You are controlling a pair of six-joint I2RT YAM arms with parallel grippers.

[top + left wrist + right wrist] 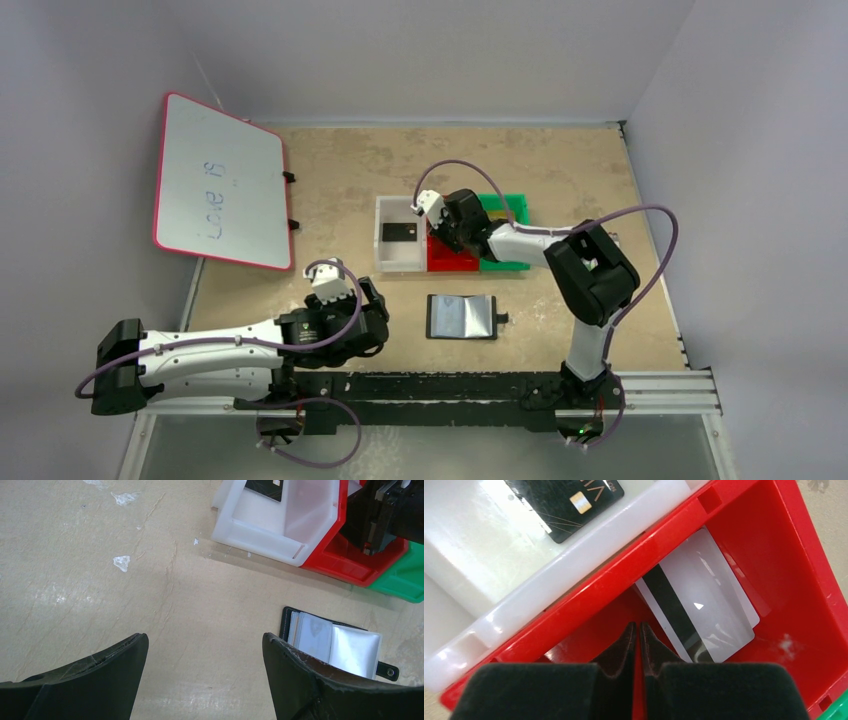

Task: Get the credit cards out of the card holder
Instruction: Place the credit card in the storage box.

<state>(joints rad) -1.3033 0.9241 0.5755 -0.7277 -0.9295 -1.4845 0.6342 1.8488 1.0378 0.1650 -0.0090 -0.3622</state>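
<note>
Two of the cards out: a thin black rectangular card point(398, 232) was seen flat in the white plastic bin point(400, 258), and a silver-grey card with a dark stripe point(704, 605) lay in the red plastic bin point(774, 540), close to the wall nearest the white bin.
Third card: a yellow-gold card was made out in the green plastic bin point(510, 205), partly hidden by the right arm.
Card holder: the small black bifold card holder point(461, 316) lay open on the beige table point(340, 180) in front of the bins, sleeves up, touched by neither gripper; whether a card was inside could not be told.
Right gripper: the right gripper point(638, 625) was held in the red bin, jaws pressed together on nothing, just beside the striped card.
Left gripper: the left gripper point(205, 640) was held low over bare table, jaws spread wide and empty, left of the holder.
Risk, striped card: it could be nudged or flicked out of the bin if the right gripper were withdrawn carelessly.
Risk, holder: being light and unpinned, it would likely be dragged or folded shut when a card was pulled.
Risk, sleeves: the glossy film could be pinched instead of a card edge.
Risk, arms: a collision could be caused if both were brought to the holder together.
</note>
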